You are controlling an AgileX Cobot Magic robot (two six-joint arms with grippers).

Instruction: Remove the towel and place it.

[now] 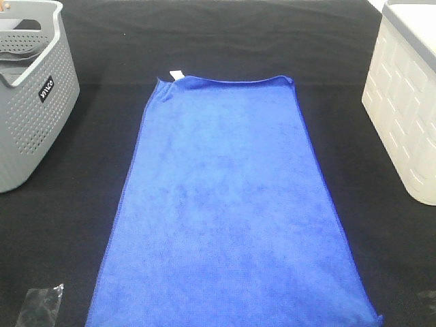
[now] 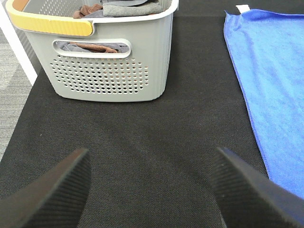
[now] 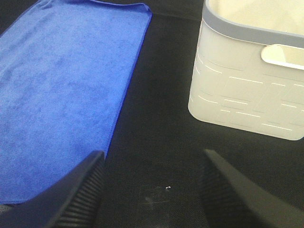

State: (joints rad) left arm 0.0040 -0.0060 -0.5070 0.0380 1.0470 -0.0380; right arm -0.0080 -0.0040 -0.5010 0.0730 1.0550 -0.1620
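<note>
The royal-blue towel (image 1: 228,211) lies spread flat on the black table, its long side running from front to back, with a small white tag (image 1: 176,73) at the far left corner. It also shows in the left wrist view as the towel (image 2: 278,80) and in the right wrist view as the towel (image 3: 61,80). My left gripper (image 2: 152,190) is open over bare black cloth to the left of the towel, with nothing between its fingers. Open too, my right gripper (image 3: 149,190) hovers over black cloth just right of the towel's edge. Neither gripper shows in the exterior high view.
A grey perforated basket (image 1: 30,102) with a yellow handle (image 2: 52,23) stands at the back left and holds folded brown and grey cloths (image 2: 118,8). A white bin (image 1: 409,102) with a grey rim stands at the right. A clear plastic scrap (image 1: 41,303) lies front left.
</note>
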